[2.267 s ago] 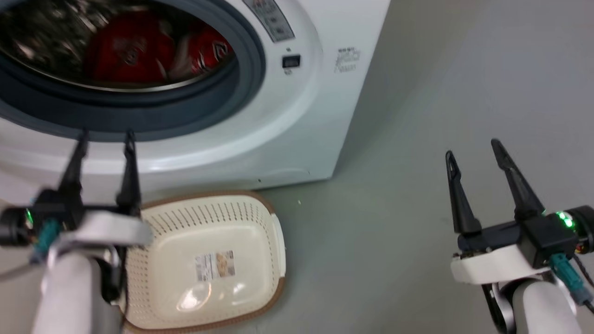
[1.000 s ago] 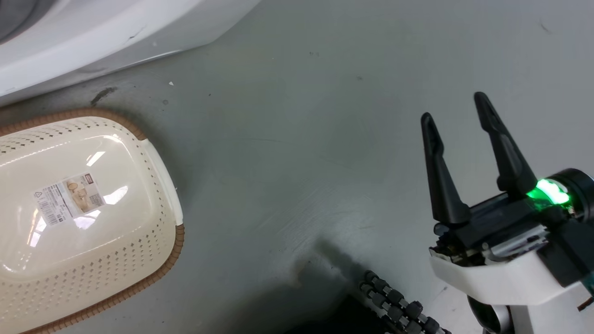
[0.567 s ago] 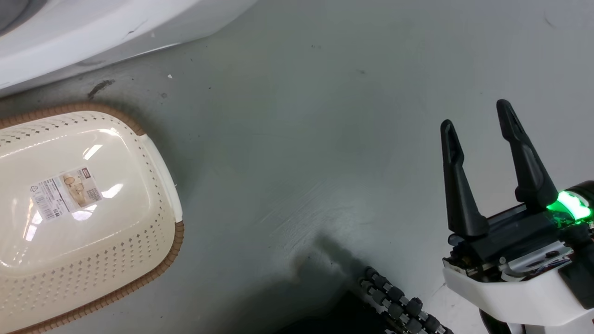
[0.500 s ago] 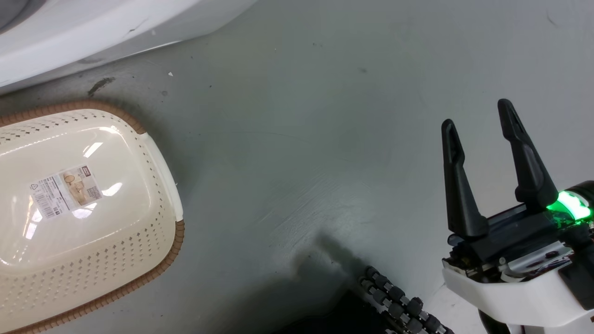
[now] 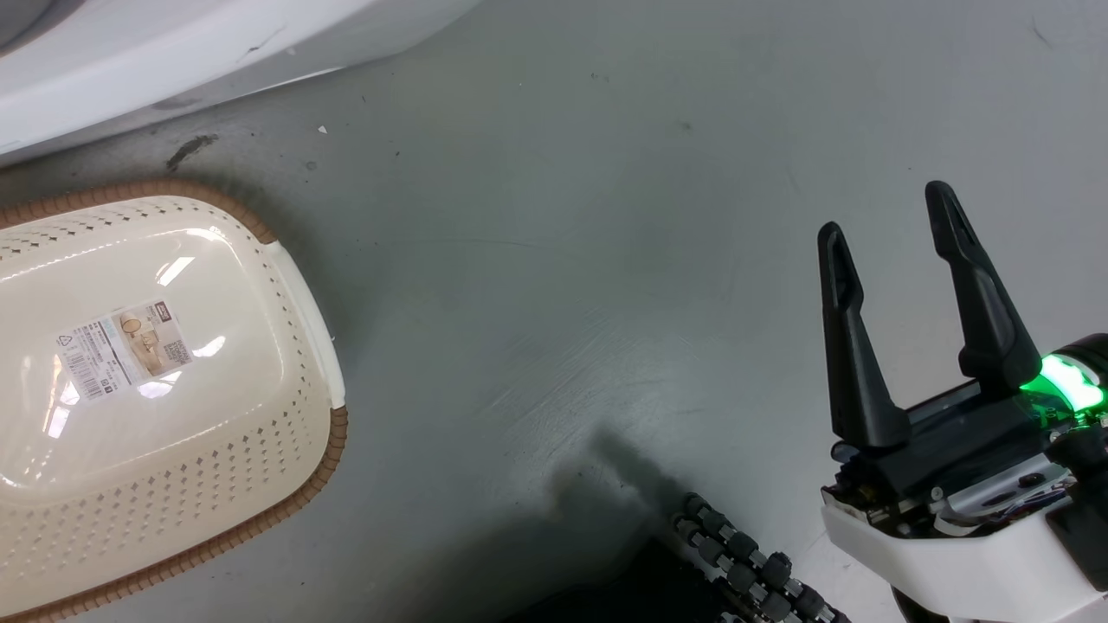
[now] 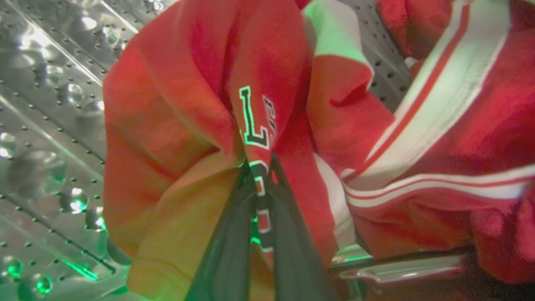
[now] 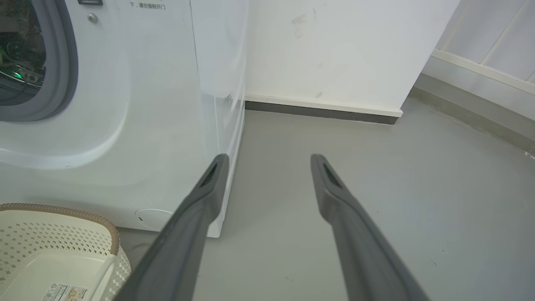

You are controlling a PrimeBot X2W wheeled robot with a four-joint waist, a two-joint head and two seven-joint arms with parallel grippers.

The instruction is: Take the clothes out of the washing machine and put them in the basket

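Inside the perforated steel drum (image 6: pixel 46 108) of the washing machine (image 7: pixel 159 108), my left gripper (image 6: pixel 261 167) is shut on a bunched fold of a red jersey (image 6: pixel 184 121) with a black letter L. A second red jersey (image 6: pixel 451 138) with white trim lies to its right. The cream basket (image 5: pixel 156 389) sits on the floor at the left of the head view, below the washing machine's white front (image 5: pixel 173 52), with a paper label on its bottom. My right gripper (image 5: pixel 887 216) hangs open over bare floor at the lower right, holding nothing.
Grey floor (image 5: pixel 554 260) stretches between the basket and my right gripper. A black wheel with small rollers lies near the bottom edge. A white wall with a dark baseboard (image 7: pixel 322 112) stands beyond the washing machine's corner.
The head camera swung down and right from the drum opening to the floor, then drifted slightly. My right gripper stays open, sitting almost exactly where it was one second ago.
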